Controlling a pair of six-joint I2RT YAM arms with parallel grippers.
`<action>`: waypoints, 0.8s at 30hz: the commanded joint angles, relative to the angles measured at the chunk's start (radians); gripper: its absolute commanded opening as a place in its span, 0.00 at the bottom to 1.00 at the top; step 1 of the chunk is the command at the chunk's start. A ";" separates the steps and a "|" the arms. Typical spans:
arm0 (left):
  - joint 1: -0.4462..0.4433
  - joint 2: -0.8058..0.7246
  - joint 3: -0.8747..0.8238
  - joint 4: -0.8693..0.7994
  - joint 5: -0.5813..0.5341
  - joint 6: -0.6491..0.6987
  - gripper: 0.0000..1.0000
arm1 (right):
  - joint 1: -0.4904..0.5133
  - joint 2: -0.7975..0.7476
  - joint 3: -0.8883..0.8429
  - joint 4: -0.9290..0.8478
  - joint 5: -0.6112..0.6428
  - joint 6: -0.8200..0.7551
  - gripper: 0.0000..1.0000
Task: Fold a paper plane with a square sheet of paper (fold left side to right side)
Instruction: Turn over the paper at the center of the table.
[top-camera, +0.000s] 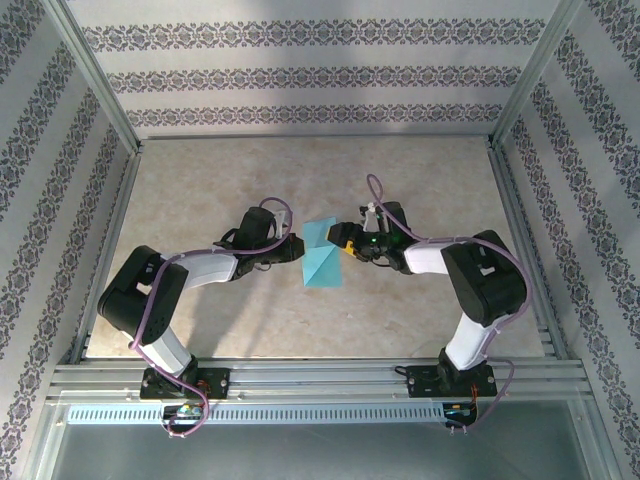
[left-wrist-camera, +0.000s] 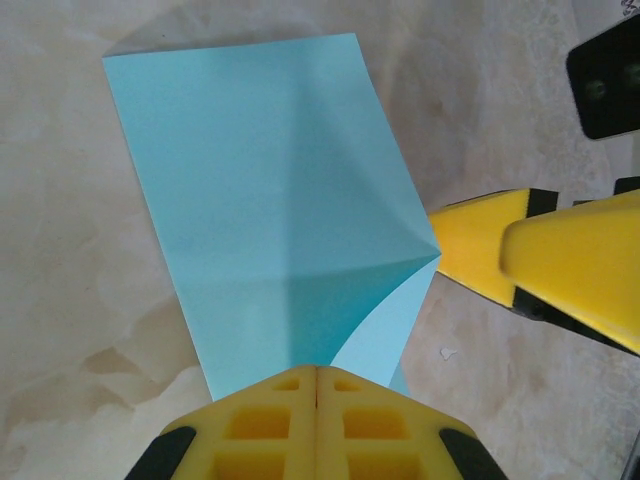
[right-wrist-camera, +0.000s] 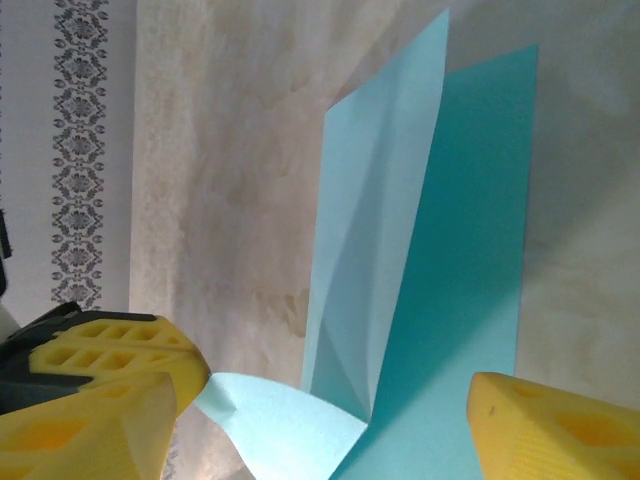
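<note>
Paper: square sheet of paper (top-camera: 322, 258), partly folded, one flap raised, lying mid-table (top-camera: 200, 170) between the claws.
Left claw (left-wrist-camera: 316, 395): fingers pressed together, apparently pinching the sheet's near edge.
Right claw (right-wrist-camera: 335, 395): fingers apart, straddling the raised flap.

A robotics lab cell was indicated: a marble-patterned table (top-camera: 250, 330) was enclosed by aluminium framing (top-camera: 100, 80) and wallpapered panels (top-camera: 320, 60), and a left arm (top-camera: 205, 268) and a right arm (top-camera: 480, 280) were bolted to a slotted rail (top-camera: 320, 378).
</note>
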 joint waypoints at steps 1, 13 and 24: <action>-0.013 -0.027 -0.010 0.040 -0.015 -0.006 0.00 | 0.019 0.039 0.039 0.071 0.016 0.018 0.76; -0.013 0.029 -0.004 0.049 -0.015 -0.016 0.00 | 0.044 0.103 0.074 0.110 -0.012 0.052 0.67; -0.012 0.081 -0.006 0.071 -0.022 -0.020 0.00 | 0.059 0.121 0.073 0.100 0.001 0.054 0.53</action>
